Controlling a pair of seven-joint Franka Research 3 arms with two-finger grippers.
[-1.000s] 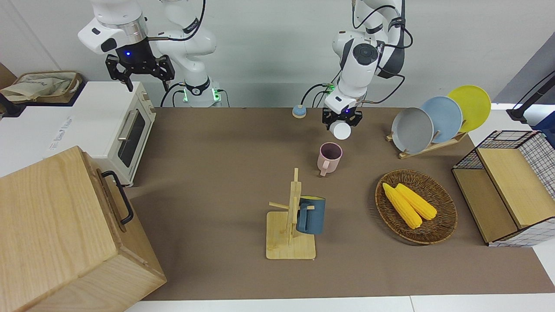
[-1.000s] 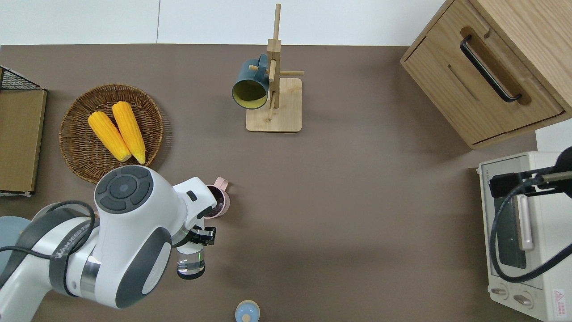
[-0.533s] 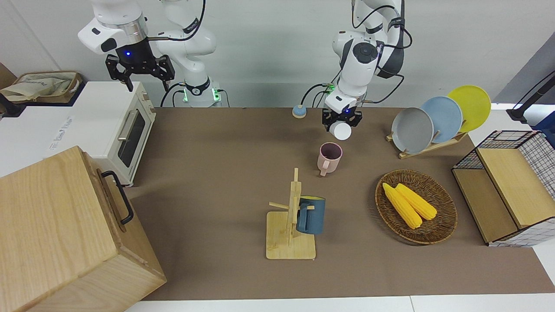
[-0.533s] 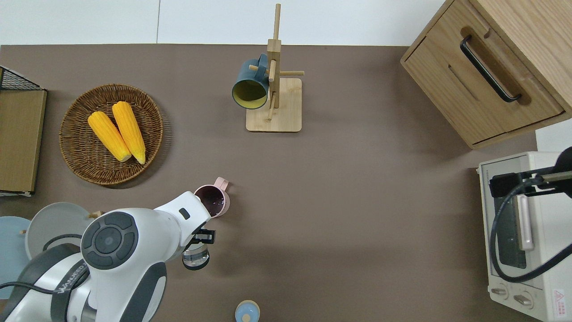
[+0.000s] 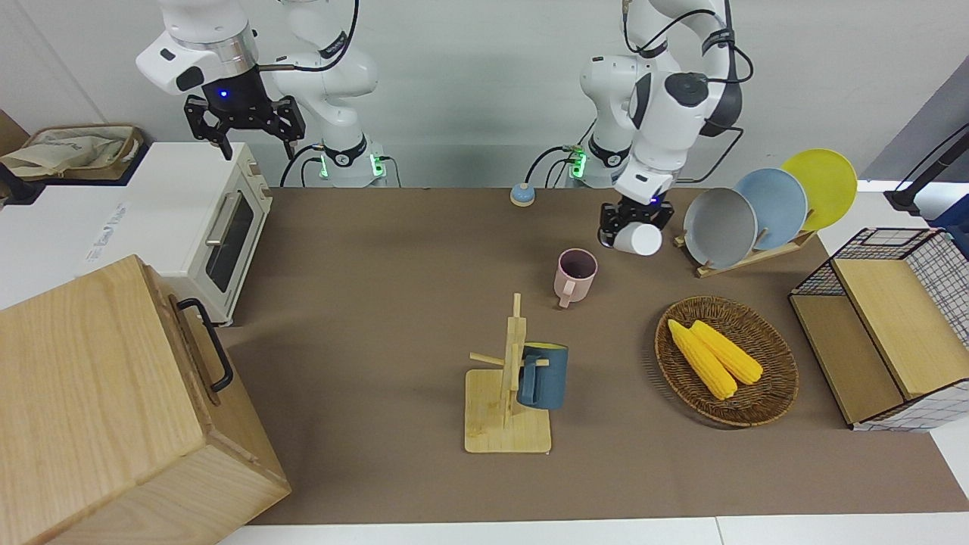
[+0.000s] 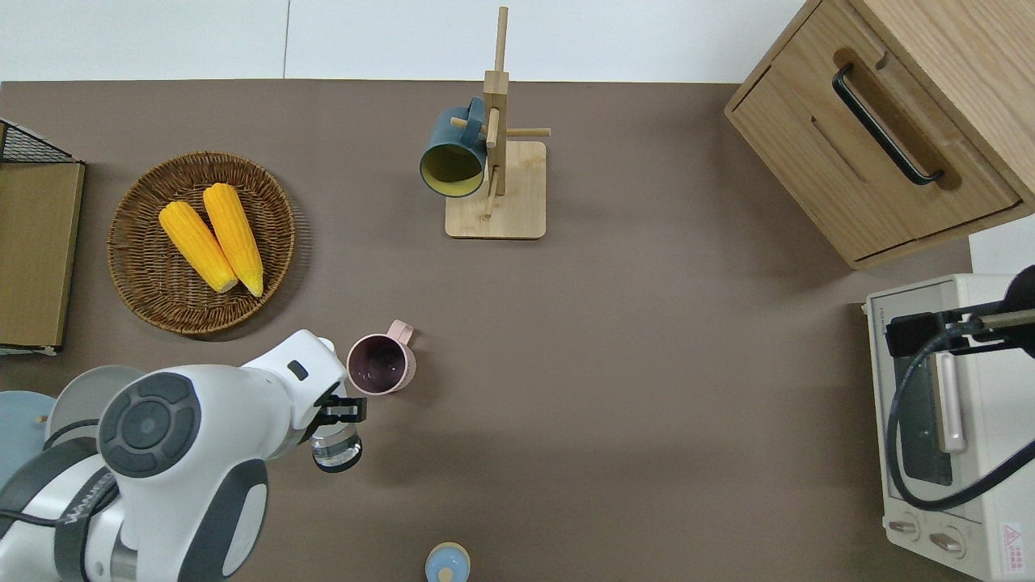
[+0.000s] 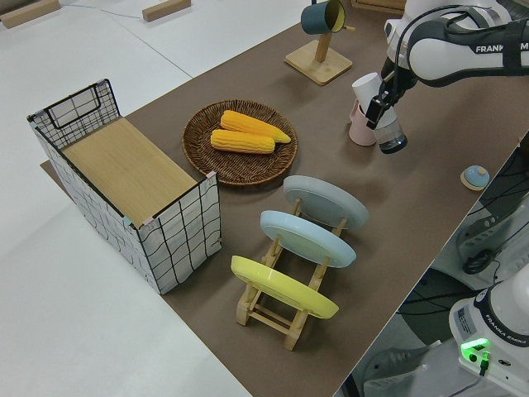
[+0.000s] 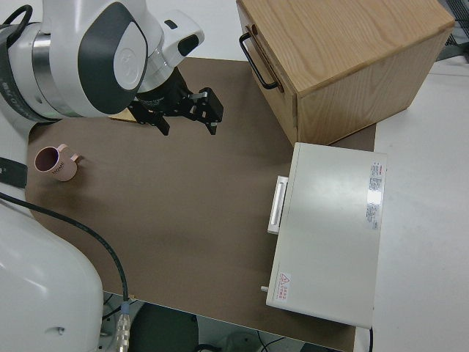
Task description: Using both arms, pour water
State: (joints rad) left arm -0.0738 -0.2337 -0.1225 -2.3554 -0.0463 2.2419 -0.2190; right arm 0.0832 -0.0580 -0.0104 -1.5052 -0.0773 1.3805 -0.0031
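My left gripper (image 6: 340,411) (image 5: 634,218) is shut on a clear bottle (image 6: 336,446) (image 7: 388,135). It holds the bottle tilted in the air over bare mat, beside the pink mug (image 6: 380,365) (image 5: 575,274). The bottle's pale round end (image 5: 638,240) faces the front camera. The mug stands upright on the brown mat, its dark inside showing and its handle pointing away from the robots. I cannot see any water stream. My right gripper (image 5: 246,125) (image 8: 187,110) is parked and open, with nothing between its fingers.
A small blue lid (image 6: 446,563) lies near the robots. A mug tree (image 5: 506,409) carries a blue mug (image 5: 543,376). A wicker basket (image 5: 780,378) holds corn, near a plate rack (image 5: 746,257) and a wire crate (image 5: 931,265). A toaster oven (image 5: 227,227) and wooden cabinet (image 5: 113,409) stand at the right arm's end.
The left arm swung toward its own end of the table, carrying the bottle off to the mug's side. The mug is now uncovered in the overhead view. The right arm stayed still.
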